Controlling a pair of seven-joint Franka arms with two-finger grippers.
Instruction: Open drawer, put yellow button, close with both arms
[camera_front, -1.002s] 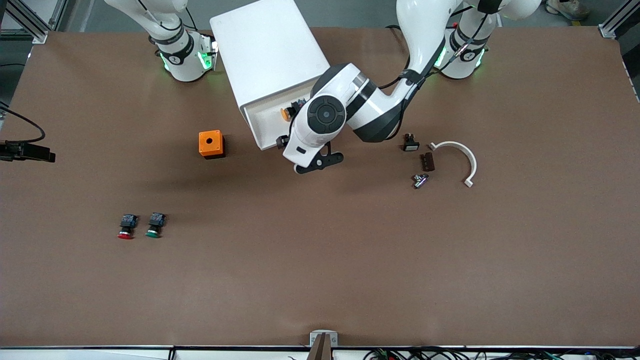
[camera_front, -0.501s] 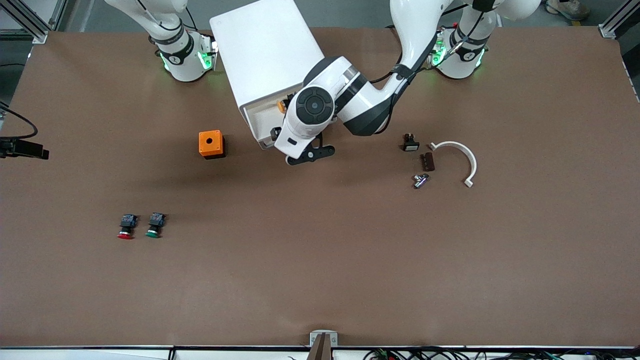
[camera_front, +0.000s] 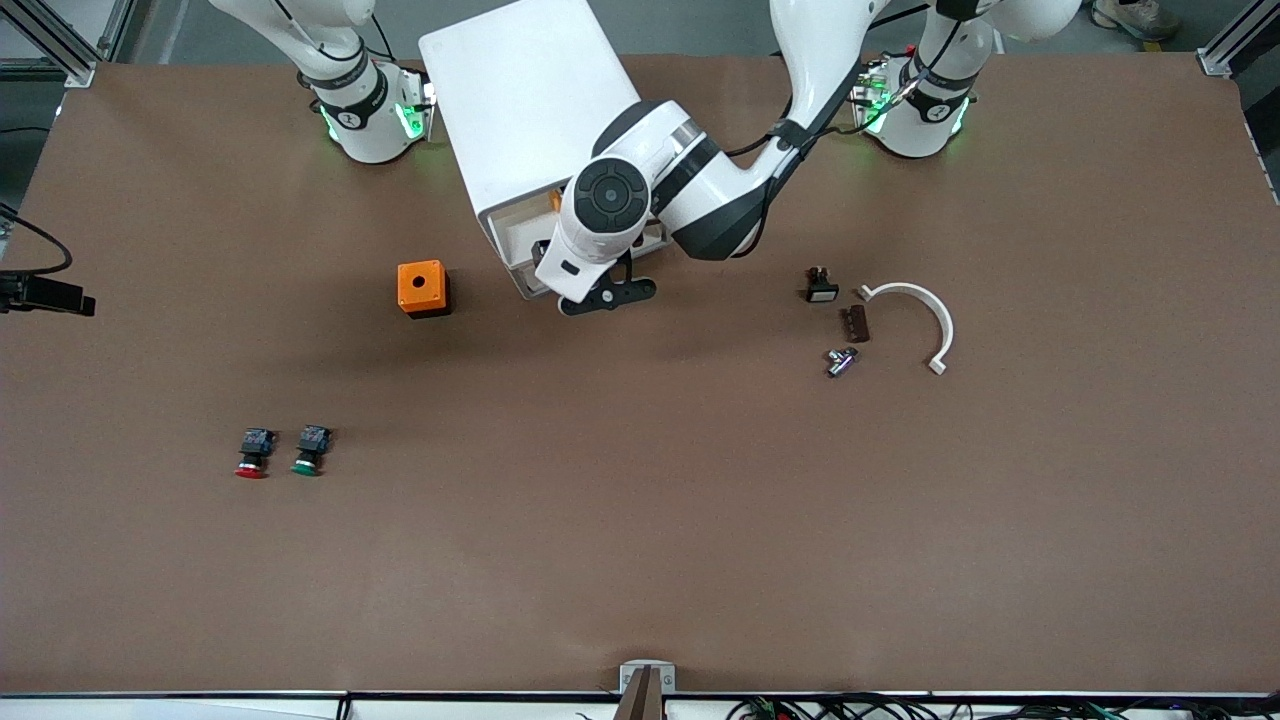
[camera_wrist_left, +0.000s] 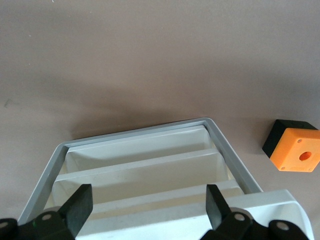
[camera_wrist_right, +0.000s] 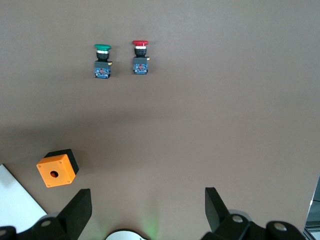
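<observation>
The white cabinet stands between the two arm bases, with its top drawer pulled out toward the front camera. Only an orange sliver of the yellow button shows in the drawer; the left arm's wrist hides the rest. My left gripper hangs open over the drawer's tray, and nothing is between its fingers. My right gripper is open and empty, high over bare table near the right arm's base. It is at the left edge of the front view.
An orange box sits beside the drawer toward the right arm's end. A red-capped button and a green-capped one lie nearer the front camera. Small parts and a white curved piece lie toward the left arm's end.
The left arm's hand has slid across the open drawer toward the cabinet and the right arm's end, covering most of the yellow button. The right arm has moved slightly.
</observation>
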